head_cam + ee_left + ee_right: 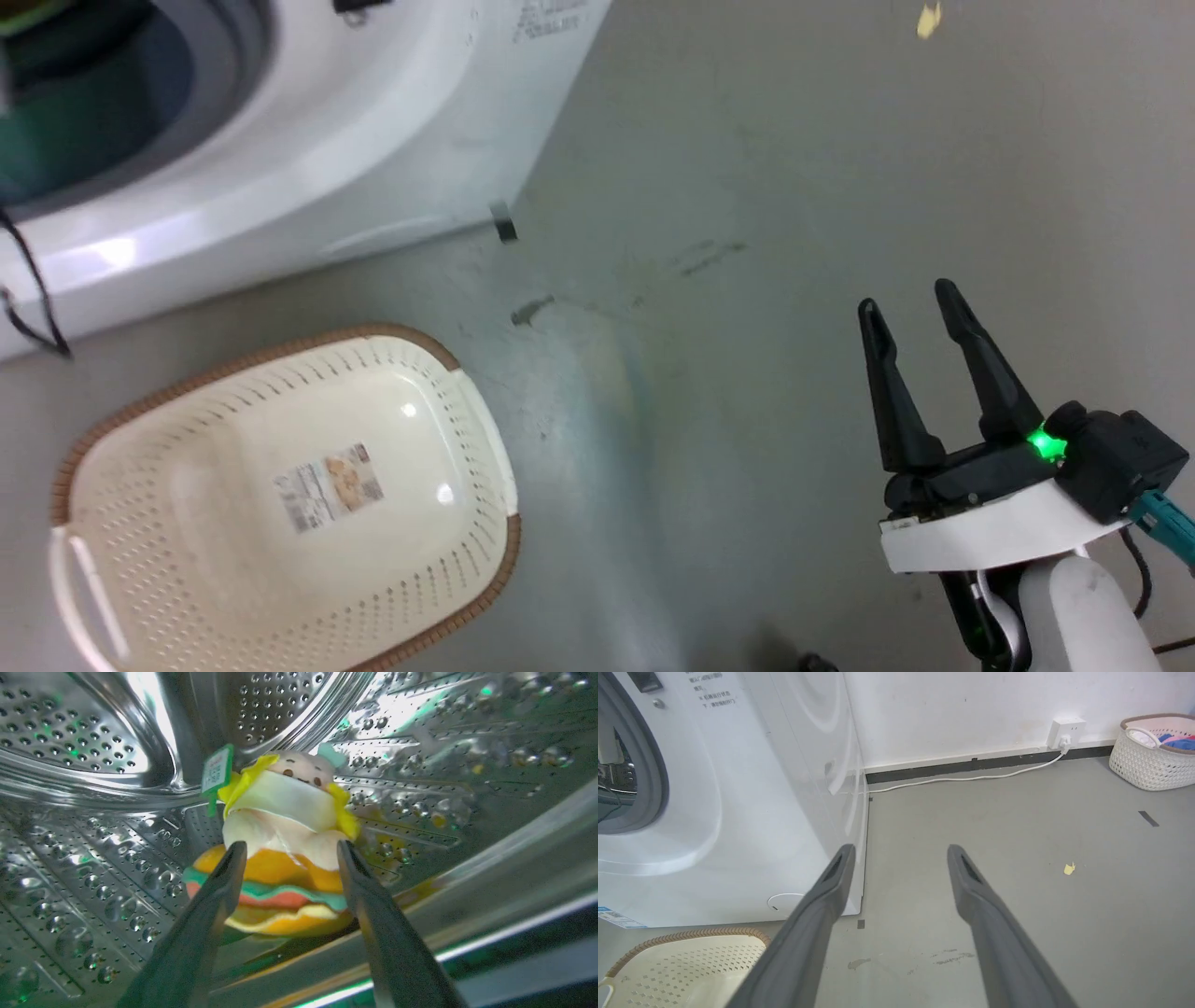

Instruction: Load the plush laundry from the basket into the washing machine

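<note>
Plush laundry [285, 849]: pink-faced doll in yellow and white atop an orange hamburger cushion, green tag raised, sits upright in the washing machine's [308, 159] shiny perforated drum [70, 732]. Basket [448, 420]: cream, brown-rimmed, upright on the floor beside the machine, bottom label showing.

- The plush laundry [280, 826] sits inside the drum [70, 742] of the washing machine [308, 159], between the parted fingers [219, 896] of the left gripper [290, 845].
- The basket [467, 448] lies on the floor [747, 187], before the washing machine.
- The right gripper [907, 301] hangs over the floor, well right of the basket.
- A second basket [1153, 765] stands by the wall [971, 709].
</note>
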{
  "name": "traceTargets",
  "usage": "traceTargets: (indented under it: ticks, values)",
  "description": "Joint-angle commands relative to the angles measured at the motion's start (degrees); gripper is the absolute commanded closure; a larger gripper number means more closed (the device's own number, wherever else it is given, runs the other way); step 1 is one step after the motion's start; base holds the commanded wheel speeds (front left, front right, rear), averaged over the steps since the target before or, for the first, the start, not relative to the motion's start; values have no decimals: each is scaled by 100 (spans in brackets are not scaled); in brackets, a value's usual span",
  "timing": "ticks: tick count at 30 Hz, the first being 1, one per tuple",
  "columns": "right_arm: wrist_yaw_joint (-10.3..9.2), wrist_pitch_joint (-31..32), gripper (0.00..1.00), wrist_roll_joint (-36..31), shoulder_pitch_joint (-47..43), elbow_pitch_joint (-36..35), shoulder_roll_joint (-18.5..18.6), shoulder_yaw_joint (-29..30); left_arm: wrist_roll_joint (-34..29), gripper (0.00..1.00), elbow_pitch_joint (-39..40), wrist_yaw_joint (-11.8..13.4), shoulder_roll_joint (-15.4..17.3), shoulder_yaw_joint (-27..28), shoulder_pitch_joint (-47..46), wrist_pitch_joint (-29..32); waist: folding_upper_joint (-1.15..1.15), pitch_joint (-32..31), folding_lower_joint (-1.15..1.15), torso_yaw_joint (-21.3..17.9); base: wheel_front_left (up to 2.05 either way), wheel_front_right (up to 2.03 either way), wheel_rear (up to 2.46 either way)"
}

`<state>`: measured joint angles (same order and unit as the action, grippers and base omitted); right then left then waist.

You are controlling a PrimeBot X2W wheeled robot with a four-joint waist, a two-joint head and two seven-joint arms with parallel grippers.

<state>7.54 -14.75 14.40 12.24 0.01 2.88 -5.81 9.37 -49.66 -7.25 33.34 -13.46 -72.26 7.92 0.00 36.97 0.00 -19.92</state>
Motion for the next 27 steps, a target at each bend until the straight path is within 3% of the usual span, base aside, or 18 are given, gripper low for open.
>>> traceTargets:
  ticks: [1, 9, 14, 21, 27]
  values:
    - [-5, -25, 0, -74, 51, 38, -1, 58, 38, 0, -73, -21, -73, -74, 305, -264, 0, -451, 0, 171, 0, 0, 0]
    - [-5, -25, 0, -624, -192, 85, -1, 243, 457, 0, 66, -23, -653, -264, 1658, -1742, 0, -1754, 0, 695, 0, 0, 0]
    - [-5, -25, 0, -872, -487, 130, -1, 360, 714, 0, 660, 56, -1034, -205, 2689, -2200, 0, -2464, 0, 1095, 0, 0, 0]
    - [-5, -25, 0, -994, -830, 214, -1, 347, 1119, 0, 2408, 541, -1586, 181, 4540, -2287, 0, -3147, 0, 1539, 0, 0, 0]
    - [-5, -25, 0, -994, -1116, 335, -1, 300, 1035, 0, 3766, 976, -1921, 270, 6069, -2290, 0, -3544, 0, 1784, 0, 0, 0]
